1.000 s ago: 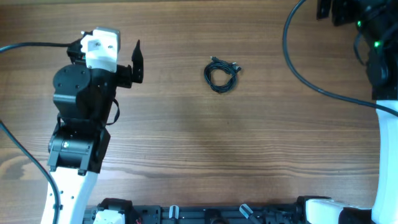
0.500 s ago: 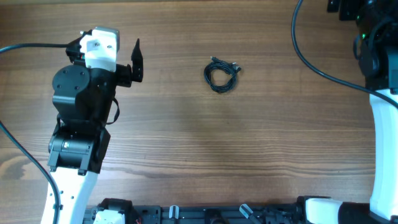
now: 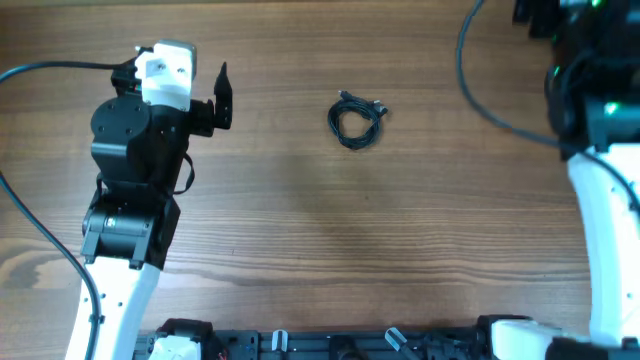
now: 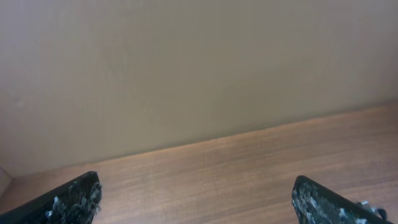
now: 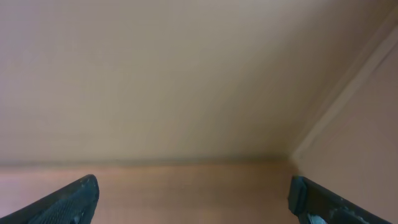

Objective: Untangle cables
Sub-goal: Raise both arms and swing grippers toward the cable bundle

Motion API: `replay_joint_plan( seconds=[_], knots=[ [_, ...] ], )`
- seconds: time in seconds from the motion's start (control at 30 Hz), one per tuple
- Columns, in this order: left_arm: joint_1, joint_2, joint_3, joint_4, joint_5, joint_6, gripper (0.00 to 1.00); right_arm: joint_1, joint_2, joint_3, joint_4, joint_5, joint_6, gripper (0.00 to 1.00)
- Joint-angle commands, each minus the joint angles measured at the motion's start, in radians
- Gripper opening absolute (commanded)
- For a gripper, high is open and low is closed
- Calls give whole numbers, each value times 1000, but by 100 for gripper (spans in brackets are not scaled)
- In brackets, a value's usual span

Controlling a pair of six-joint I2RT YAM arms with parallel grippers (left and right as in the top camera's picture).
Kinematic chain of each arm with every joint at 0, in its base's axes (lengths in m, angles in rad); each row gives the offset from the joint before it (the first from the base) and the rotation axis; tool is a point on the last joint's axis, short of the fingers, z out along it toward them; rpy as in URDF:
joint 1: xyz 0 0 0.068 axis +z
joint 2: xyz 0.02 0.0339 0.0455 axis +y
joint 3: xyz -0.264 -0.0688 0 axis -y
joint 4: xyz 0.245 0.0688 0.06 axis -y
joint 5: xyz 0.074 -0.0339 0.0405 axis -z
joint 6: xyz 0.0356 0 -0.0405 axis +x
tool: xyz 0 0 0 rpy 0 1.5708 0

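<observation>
Right arm's white forearm [image 3: 600,220] has swung leftward, the black-and-white left arm [image 3: 128,180] has nudged slightly up and right, and the coil has not moved. Brown wood-grain table [image 3: 400,260] carries little else. Left gripper [image 4: 199,208] is spread wide with nothing between its black fingers [image 4: 68,200]. Right gripper [image 5: 193,199] is likewise released and empty. Thin black cables [image 3: 356,120] lie bunched in a small coil at upper centre of the table, well apart from both arms.

Risk: the coil is tiny and flat, so a pinch may grab the whole bunch and tighten the knot, or scrape the wood. Both wrist views face the beige wall [image 4: 186,74], and only the left one just catches the coil at its edge.

Hidden: the right gripper is cut off at the overhead view's top edge, and the cord count and plug ends are too small to tell
</observation>
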State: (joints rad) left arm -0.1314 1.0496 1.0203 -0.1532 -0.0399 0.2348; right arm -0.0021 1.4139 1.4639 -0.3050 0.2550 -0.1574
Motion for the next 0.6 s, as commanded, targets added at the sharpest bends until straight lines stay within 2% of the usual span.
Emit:
replay_joint_plan(
  seconds=[0.0,0.2,0.3,0.43,0.57],
  knots=[
    [5,1,-7,5,5,21,100,18,-154,-137,30,-8,55,100],
    [5,1,-7,4,5,20,100,24,-336,-278,61,-9,71,100],
    [5,0,-7,4,5,20,98,24,-383,-295,63,-27,157,100],
    [5,0,-7,5,5,19,95,24,-389,-295,49,-80,261,100],
    [4,0,-7,4,5,-58,95,24,-375,-295,24,-149,306,100]
  ],
)
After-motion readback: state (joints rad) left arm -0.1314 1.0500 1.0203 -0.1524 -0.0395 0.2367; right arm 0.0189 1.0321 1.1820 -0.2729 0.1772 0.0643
